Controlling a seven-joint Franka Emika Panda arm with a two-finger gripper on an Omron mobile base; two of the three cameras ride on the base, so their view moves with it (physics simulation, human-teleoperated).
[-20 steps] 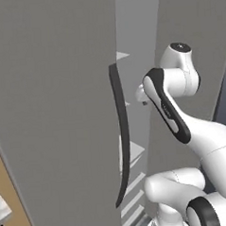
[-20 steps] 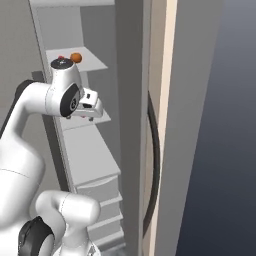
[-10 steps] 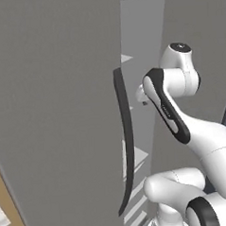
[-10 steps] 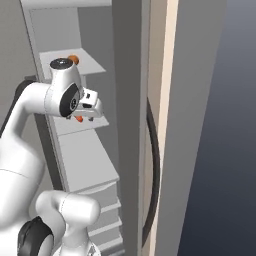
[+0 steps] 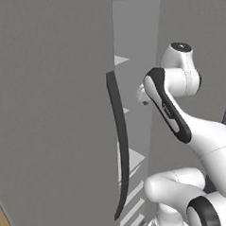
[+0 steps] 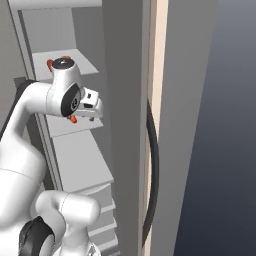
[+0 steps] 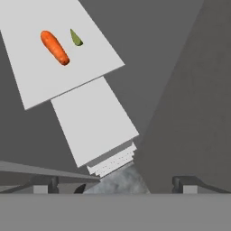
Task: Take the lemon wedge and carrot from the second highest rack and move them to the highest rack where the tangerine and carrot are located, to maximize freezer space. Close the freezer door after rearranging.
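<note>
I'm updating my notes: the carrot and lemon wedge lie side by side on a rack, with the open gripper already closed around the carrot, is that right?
Not quite. In the hand view the carrot and lemon wedge lie side by side on the rack, but the open gripper holds nothing; its fingers stand apart from both.

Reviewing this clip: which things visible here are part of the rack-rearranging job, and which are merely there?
Part of the job:
- carrot on a white rack
- lemon wedge beside it, apart
- open freezer door
- gripper, open, holding nothing

Merely there:
- bare rack below
- neighbouring door's dark handle
</note>
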